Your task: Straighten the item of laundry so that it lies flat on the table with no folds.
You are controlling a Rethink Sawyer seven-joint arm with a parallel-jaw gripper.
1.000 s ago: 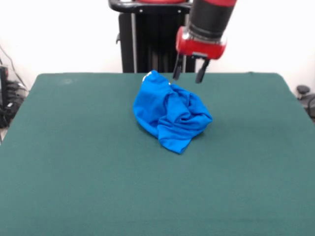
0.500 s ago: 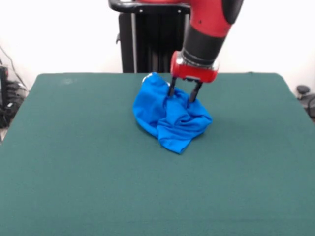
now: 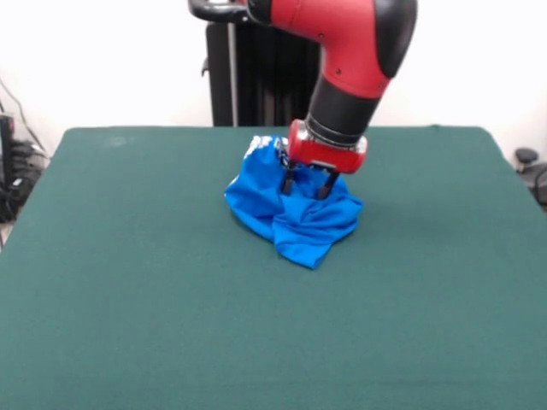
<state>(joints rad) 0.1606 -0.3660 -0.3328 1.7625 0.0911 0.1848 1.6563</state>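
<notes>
The item of laundry (image 3: 297,220), a bright blue shirt, lies crumpled in a heap slightly behind the middle of the dark green table (image 3: 128,282). A bit of white shows at its far left edge. My gripper (image 3: 307,189) comes down from above onto the top of the heap. Its two dark fingers (image 3: 290,181) stand apart, and their tips are sunk into the folds of cloth. The gripper is open, with blue fabric bunched between and around the fingers.
Wide green tabletop lies in front of the heap and to both sides of it. Cables and dark gear (image 3: 10,166) sit off the table's left edge, and a dark object (image 3: 532,166) sits off its right edge.
The arm has come down and slightly left, from hovering behind the heap to pressing its fingers into the top of it. The cloth has shifted a little to the left.
</notes>
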